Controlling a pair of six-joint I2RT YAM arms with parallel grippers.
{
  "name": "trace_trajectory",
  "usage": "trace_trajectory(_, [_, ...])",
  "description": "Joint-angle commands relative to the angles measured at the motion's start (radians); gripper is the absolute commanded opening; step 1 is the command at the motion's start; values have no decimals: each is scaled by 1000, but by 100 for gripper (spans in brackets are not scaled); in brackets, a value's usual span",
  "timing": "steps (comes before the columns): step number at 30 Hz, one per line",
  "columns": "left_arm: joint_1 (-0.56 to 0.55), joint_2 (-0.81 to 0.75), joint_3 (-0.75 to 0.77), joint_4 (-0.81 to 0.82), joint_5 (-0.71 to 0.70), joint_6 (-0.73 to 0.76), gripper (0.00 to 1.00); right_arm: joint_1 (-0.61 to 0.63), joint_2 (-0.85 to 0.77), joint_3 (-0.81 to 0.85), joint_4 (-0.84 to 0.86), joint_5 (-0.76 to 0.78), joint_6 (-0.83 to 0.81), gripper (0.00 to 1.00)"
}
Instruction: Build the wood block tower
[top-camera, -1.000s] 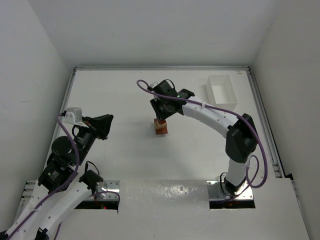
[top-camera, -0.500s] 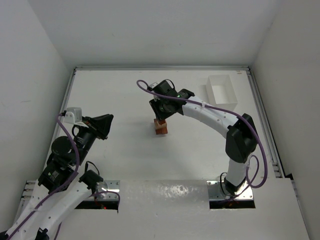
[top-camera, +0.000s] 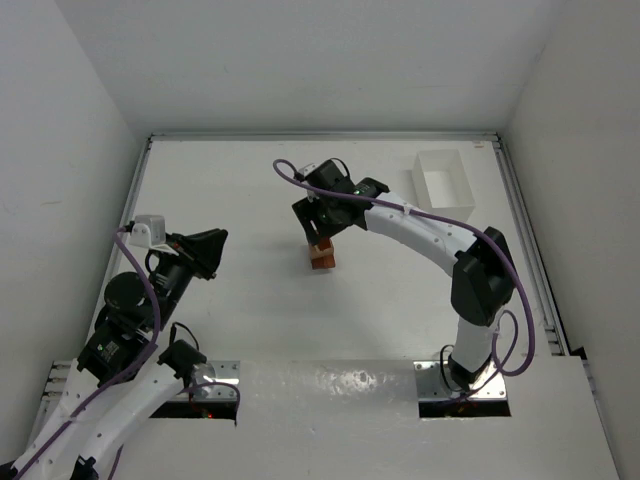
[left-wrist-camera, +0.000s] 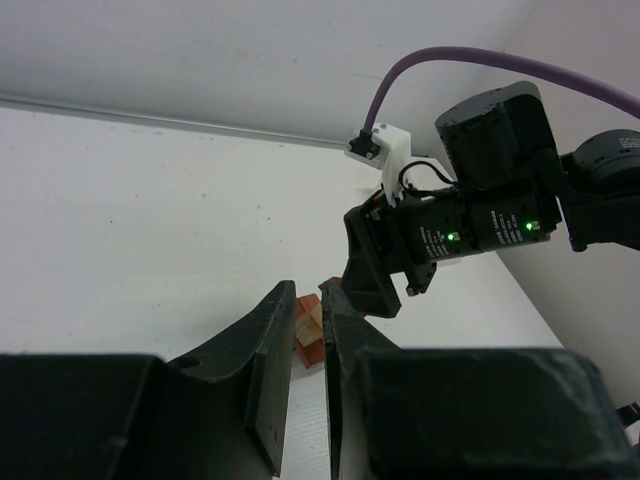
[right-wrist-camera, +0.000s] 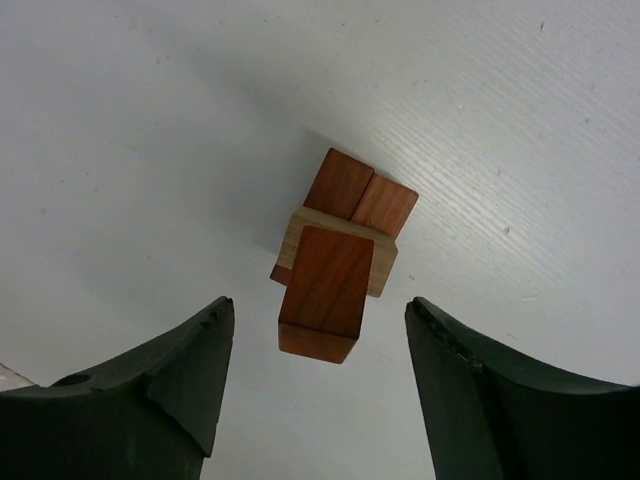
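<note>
The wood block tower (right-wrist-camera: 355, 195) sits about in the middle of the table (top-camera: 230, 180), well away from every edge. My right gripper (right-wrist-camera: 318, 303) hangs right over it with its jaws spread wide, one on each side of the top red-brown block (right-wrist-camera: 322, 285) and not touching it, so I think the block rests on its own and I can lift up without bumping it. My left gripper (left-wrist-camera: 308, 292) sits near the left edge, empty, its fingers only a thin gap apart, out of the way so it cannot knock the tower.
</note>
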Motion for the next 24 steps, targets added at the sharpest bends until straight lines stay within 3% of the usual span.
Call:
trace_trajectory(1, [16, 9, -1, 37, 15, 15, 15, -9, -61, 18, 69, 28, -5, 69])
trace_trajectory(6, [14, 26, 3, 42, 23, 19, 33, -7, -279, -122, 269, 117, -22, 99])
trace_trajectory(11, [16, 34, 23, 48, -3, 13, 47, -7, -637, -503, 620, 318, -82, 99])
trace_trajectory(16, [16, 45, 29, 65, -19, 6, 53, -9, -947, -758, 635, 541, -90, 99])
trace_trajectory(19, [17, 66, 34, 54, -40, -13, 50, -9, -1008, -879, 611, 582, -73, 99])
trace_trajectory(24, [16, 75, 23, 62, -57, -40, 52, -9, -972, -886, 525, 527, -33, 99])
